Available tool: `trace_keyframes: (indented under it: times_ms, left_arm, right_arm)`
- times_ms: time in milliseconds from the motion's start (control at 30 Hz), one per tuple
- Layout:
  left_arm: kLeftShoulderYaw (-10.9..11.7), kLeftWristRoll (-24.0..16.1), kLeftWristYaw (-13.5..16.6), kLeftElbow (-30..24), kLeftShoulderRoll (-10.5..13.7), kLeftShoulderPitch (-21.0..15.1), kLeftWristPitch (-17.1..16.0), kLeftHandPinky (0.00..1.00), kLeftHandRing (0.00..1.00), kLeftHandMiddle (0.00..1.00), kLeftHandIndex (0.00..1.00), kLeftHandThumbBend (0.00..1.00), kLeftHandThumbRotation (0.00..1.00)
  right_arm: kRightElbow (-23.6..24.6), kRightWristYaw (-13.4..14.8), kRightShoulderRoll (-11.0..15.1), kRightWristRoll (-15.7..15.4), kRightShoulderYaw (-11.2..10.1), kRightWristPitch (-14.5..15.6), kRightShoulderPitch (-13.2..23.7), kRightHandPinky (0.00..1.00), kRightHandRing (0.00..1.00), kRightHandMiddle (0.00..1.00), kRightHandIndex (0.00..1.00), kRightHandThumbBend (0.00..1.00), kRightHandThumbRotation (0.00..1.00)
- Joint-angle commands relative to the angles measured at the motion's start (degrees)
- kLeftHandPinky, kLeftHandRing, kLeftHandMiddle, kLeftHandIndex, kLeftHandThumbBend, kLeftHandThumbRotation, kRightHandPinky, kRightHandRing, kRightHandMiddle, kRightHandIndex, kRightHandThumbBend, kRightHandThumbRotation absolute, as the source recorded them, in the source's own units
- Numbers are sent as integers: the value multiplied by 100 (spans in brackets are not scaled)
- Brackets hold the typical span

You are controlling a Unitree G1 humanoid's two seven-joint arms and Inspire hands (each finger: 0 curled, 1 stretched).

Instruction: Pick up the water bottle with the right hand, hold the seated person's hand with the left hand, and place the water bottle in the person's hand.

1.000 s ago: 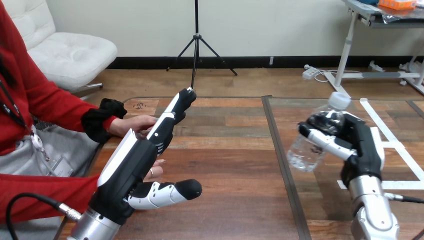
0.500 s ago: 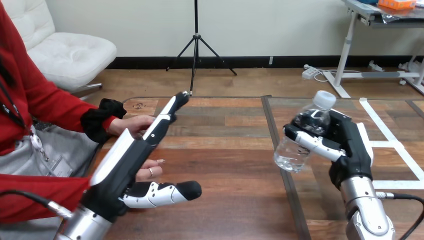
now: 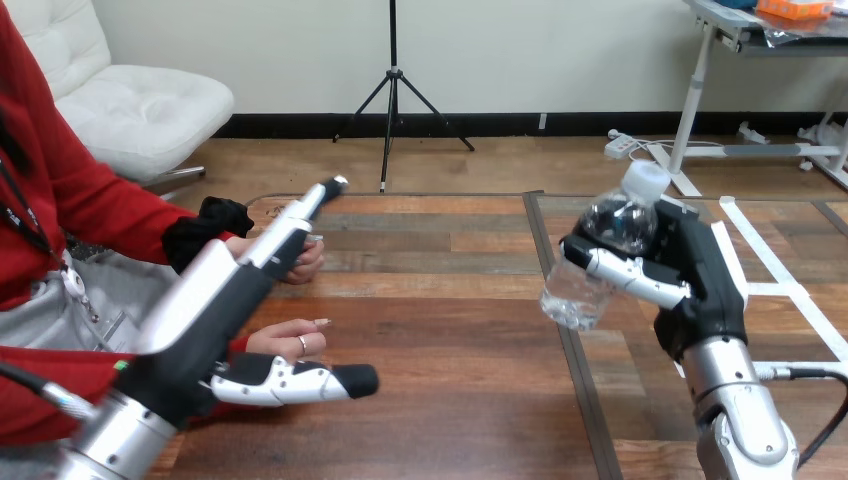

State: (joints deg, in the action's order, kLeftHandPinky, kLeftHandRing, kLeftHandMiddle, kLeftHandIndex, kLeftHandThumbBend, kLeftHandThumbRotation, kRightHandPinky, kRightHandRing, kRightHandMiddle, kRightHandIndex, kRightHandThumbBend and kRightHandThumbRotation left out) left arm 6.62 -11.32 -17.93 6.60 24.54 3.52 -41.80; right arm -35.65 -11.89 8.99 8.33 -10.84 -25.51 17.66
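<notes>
Since 1.0 s ago: water bottle (image 3: pixel 578 292) has shifted toward the view's left and a little up, carried by the right robot hand (image 3: pixel 705 270); the left robot hand (image 3: pixel 220 300) has swung left and lower, toward the person.

Water bottle: clear plastic, white cap (image 3: pixel 645 182), tilted with the cap up and to the right. It is held in the air above the table (image 3: pixel 450 330), right of centre, over the dark seam (image 3: pixel 560 300) that runs front to back.

Right robot hand: grasping the bottle, with fingers wrapped across its middle and the palm behind it.

Left robot hand: released, with fingers (image 3: pixel 300 215) straight and pointing away and up and the thumb (image 3: pixel 310 382) stretched to the right.

Person's upper hand (image 3: pixel 300 262) lies on the table's left edge, partly behind the straight fingers. Person's lower hand (image 3: pixel 290 340) sits between those fingers and the thumb, just above the thumb. I cannot tell whether either touches the robot hand; nothing is curled round them.
</notes>
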Motion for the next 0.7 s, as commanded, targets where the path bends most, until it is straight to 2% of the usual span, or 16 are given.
trace_keyframes:
  times_ms: [0,333,667]
  left_arm:
    - [169,-115,109,-190,328,-240,89,96,100,100,98,100,54]
    - [276,-292,200,107,730,-419,59,96,98,97,97,100,47]
    - [270,-498,264,439,1149,-605,96,94,96,96,96,100,47]
  right_arm:
    - [549,-87,-45,104,71,-54,195,33,38,44,44,85,0]
    - [740,-221,-113,151,141,-57,90,32,38,43,44,87,0]
    - [1049,-376,-172,195,263,-7,-90,32,38,43,44,88,0]
